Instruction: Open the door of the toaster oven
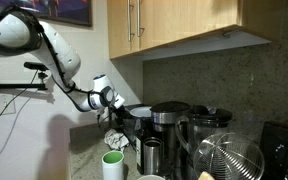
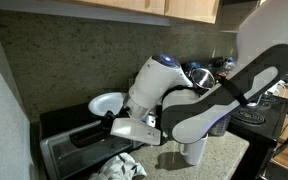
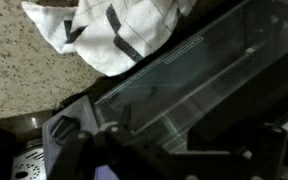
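Observation:
The toaster oven [image 2: 62, 152] is a small dark box with silvery trim at the lower left in an exterior view. Its door [image 2: 96, 138] is shut, and a dark handle runs along its top. My gripper [image 2: 118, 127] is at the door's top edge. In the wrist view the door's glass panel [image 3: 189, 75] runs diagonally, and my gripper [image 3: 179, 140] straddles its near edge with the fingers spread wide. In an exterior view my gripper [image 1: 122, 110] hides part of the oven's door.
A white plate [image 2: 106, 103] lies on the oven's top. A white cloth with black stripes [image 3: 114, 35] [image 2: 119, 168] lies on the counter in front of the oven. A coffee maker [image 1: 169, 125], a cup [image 1: 113, 166] and a wire basket [image 1: 231, 160] stand nearby.

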Available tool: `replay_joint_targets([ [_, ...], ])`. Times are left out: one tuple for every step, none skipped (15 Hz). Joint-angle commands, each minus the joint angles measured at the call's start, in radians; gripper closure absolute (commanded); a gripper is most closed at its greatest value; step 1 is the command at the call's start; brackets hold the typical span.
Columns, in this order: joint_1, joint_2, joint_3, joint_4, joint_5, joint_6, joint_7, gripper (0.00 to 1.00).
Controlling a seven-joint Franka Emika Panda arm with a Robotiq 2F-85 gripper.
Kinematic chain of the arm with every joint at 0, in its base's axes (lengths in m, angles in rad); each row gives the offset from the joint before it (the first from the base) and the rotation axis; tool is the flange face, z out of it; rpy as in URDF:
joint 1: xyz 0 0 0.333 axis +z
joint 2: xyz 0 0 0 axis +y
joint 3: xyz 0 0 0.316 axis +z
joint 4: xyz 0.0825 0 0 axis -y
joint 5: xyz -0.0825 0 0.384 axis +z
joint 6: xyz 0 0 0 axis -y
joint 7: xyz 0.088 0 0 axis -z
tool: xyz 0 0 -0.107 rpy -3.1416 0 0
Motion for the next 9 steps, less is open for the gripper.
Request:
replay_joint_targets([
  [0.016, 0.006, -0.025, -0.030, -0.015, 0.028, 0.041, 0.00],
  [0.013, 0.007, -0.021, -0.034, -0.008, 0.024, 0.036, 0.00],
  [0.002, 0.005, -0.005, -0.041, 0.012, 0.013, 0.022, 0.00],
  [-0.002, 0.003, 0.002, -0.047, 0.024, 0.005, 0.017, 0.00],
  [-0.018, -0.003, 0.025, -0.061, 0.055, -0.007, -0.004, 0.00],
  [-0.034, -0.009, 0.051, -0.074, 0.092, -0.022, -0.023, 0.00],
  [-0.043, -0.018, 0.069, -0.089, 0.120, -0.027, -0.033, 0.00],
  [-0.051, -0.026, 0.085, -0.102, 0.143, -0.028, -0.040, 0.00],
  [-0.055, -0.033, 0.099, -0.113, 0.160, -0.031, -0.042, 0.00],
])
